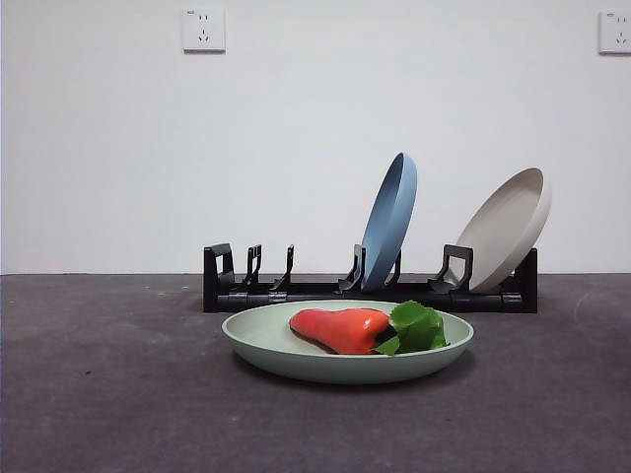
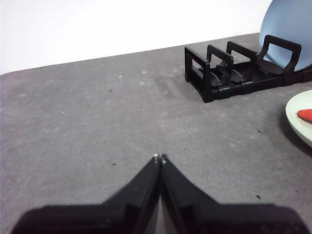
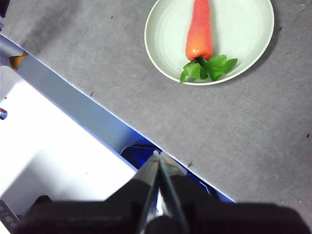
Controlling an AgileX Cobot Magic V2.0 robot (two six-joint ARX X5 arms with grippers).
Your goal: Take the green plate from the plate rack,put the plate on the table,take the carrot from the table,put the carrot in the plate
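The green plate (image 1: 266, 340) lies flat on the table (image 1: 108, 394) in front of the plate rack (image 1: 325, 291). The carrot (image 1: 340, 328) rests inside it, leaves toward the right. From the right wrist view the green plate (image 3: 243, 34) and carrot (image 3: 200, 29) lie well away from my right gripper (image 3: 159, 155), which is shut and empty above the table's edge. My left gripper (image 2: 159, 157) is shut and empty over bare table, with the plate rack (image 2: 214, 78) and the green plate's rim (image 2: 297, 119) off to one side. Neither gripper shows in the front view.
A blue plate (image 1: 390, 219) and a beige plate (image 1: 508, 229) lean in the rack's right slots. Its left slots hold nothing. A white wall stands behind. Beyond the table's edge in the right wrist view lie a white surface (image 3: 53, 146) and a blue object (image 3: 139, 151).
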